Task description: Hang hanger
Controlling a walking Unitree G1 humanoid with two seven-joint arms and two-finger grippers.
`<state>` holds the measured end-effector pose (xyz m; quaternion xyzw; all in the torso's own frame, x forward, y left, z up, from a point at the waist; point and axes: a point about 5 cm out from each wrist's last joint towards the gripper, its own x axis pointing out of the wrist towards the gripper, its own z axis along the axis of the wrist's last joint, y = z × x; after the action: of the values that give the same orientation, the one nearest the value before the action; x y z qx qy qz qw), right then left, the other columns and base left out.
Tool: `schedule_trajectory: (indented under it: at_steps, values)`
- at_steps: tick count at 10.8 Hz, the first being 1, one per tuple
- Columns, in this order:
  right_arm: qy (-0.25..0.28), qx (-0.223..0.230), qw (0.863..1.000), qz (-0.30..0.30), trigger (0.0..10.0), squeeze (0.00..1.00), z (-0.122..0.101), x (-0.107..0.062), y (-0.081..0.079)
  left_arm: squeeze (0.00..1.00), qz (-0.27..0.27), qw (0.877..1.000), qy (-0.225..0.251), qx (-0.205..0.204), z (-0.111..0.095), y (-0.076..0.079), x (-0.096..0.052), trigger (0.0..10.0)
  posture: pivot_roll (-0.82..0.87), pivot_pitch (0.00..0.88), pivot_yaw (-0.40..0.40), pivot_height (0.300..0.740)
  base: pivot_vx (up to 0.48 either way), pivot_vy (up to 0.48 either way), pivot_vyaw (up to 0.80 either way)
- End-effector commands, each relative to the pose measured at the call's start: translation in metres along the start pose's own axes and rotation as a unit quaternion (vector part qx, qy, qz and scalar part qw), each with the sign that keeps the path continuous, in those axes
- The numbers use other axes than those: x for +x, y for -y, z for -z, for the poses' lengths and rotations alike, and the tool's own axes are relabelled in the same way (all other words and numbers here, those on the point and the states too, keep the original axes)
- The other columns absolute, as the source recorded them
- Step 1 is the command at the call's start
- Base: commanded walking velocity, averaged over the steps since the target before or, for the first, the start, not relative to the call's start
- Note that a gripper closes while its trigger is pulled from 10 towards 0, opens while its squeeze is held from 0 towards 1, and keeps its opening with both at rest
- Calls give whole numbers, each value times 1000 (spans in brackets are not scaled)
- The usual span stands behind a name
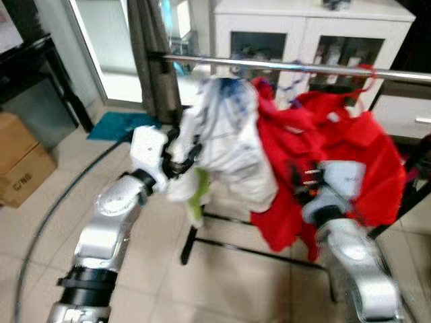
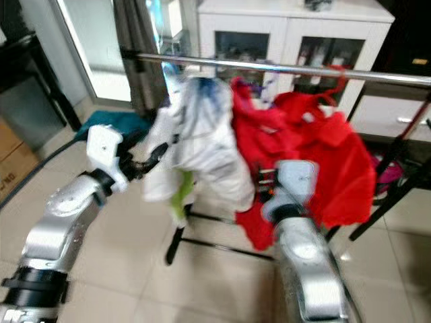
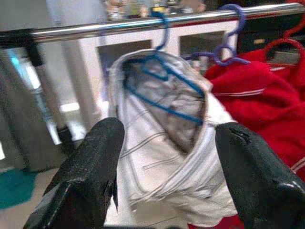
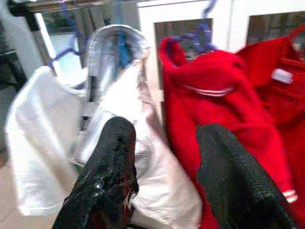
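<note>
Cabinet (image 1: 310, 33) behind rail (image 1: 283, 66); red garments (image 1: 337, 148) crowd white jacket (image 1: 229, 148).

We stood on a pale tiled floor (image 1: 222, 282). At the upper right was a white cabinet with glass doors (image 1: 303, 40); at the upper left, a bright glass door (image 1: 111, 47) beside a grey curtain (image 1: 151, 60). A brown cardboard box (image 1: 20, 161) sat at the left edge, near a teal mat (image 1: 121, 124).

White garment (image 1: 225, 145) and red garments (image 1: 333, 158) hanging from metal rail (image 1: 283, 66). Left gripper (image 1: 183, 158) against white cloth; right gripper (image 1: 306, 183) at red cloth. Cardboard box (image 1: 20, 158) far left.
</note>
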<state>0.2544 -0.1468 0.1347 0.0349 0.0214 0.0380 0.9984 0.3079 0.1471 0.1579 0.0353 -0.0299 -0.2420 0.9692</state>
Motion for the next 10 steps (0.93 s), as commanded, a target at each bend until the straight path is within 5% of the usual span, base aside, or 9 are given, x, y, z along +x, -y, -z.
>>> schedule_trajectory:
  at_steps: [1, 6, 10]
  values:
    - [-2, -6, 1000, 18, 10000, 0, 0, 0, 7, 0, -5, 1000, -4, -1, 0, 2, 2, 10000, -197, 0, 74, 740, 0, 0, 0]
    - [-3, -52, 998, -27, 10000, 0, -2, 2, -2, 0, 2, 1000, 11, 8, -4, 2, 3, 10000, -191, 0, 67, 740, 116, 0, 640]
    - [5, -3, 1000, -5, 10000, 0, -5, 4, 3, 0, 12, 1000, 4, 9, -2, 4, 3, 10000, -189, 0, 67, 740, 323, 0, 200]
